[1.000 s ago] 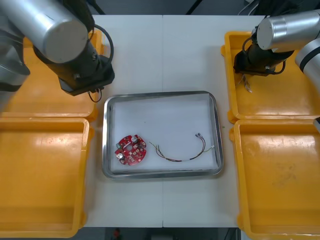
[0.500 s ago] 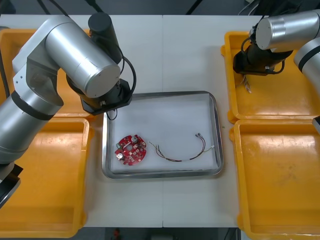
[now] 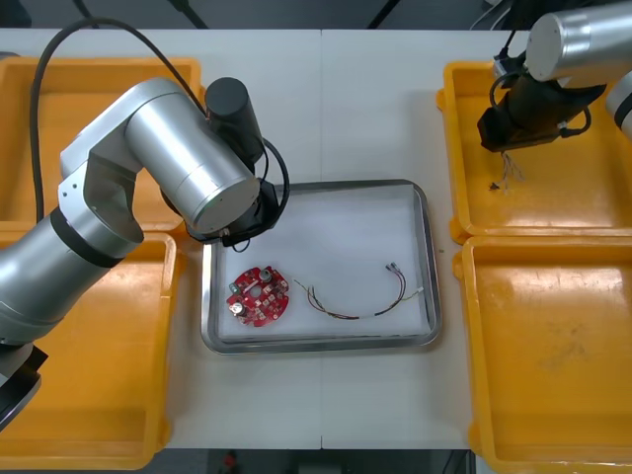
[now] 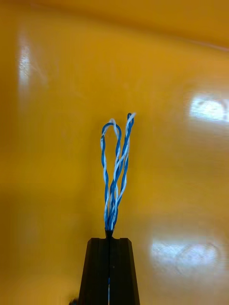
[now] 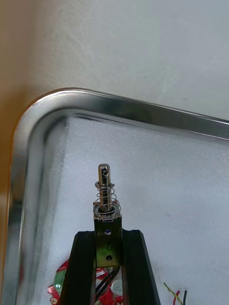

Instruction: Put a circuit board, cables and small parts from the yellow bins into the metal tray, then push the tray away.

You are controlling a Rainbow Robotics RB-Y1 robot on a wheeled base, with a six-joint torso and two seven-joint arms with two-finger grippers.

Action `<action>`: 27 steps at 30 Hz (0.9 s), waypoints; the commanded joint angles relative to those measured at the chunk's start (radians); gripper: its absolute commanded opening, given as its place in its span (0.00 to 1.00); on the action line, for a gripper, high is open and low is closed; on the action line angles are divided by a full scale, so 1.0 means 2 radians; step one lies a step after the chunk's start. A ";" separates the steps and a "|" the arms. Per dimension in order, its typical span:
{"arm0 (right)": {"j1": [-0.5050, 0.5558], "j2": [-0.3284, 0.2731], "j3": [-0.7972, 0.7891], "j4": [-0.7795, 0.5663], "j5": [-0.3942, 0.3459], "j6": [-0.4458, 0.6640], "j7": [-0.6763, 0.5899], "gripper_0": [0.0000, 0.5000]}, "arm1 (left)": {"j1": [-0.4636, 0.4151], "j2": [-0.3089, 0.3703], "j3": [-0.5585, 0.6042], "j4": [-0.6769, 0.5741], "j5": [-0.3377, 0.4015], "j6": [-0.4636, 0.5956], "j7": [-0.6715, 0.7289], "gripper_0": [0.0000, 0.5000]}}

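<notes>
Over the far left corner of the tray [image 3: 316,185], just inside its rim, hangs the part [image 5: 106,190]: a small metal pin with a spring round it. It stands upright in the left end effector [image 5: 108,236], whose fingers [image 5: 83,257] are clamped on its square base. Nearer in the tray lie the board [image 3: 258,295] and, to the board's right, a curved red-yellow cable [image 3: 355,304]. Well right of the tray, above the far right bin [image 3: 563,197], the right end effector [image 4: 109,240] has its fingers pressed together on a folded blue-white cable [image 4: 114,167], which dangles free.

Risks, as I judge them:
- The part is round and sprung. Let go from any height, it may bounce or roll on the tray's white lining, toward the board or over the rim onto the surface [image 3: 375,109].
- Only its base is held, so a tilt could let it slip early.
- The blue-white cable is pinched at a thin spot. It could slide out on the way to the tray, snag the bin wall, or land draped across the rim.

The left arm [image 3: 178,168] covers the tray's far left corner in the front view. I therefore cannot tell the part's height above the lining, or whether it touches. The part's base shows plainly between the fingers.
</notes>
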 commanded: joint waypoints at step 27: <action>0.039 -0.100 -0.131 -0.275 -0.064 0.286 0.126 0.00 | 0.023 -0.003 -0.053 0.024 -0.038 -0.065 0.034 0.09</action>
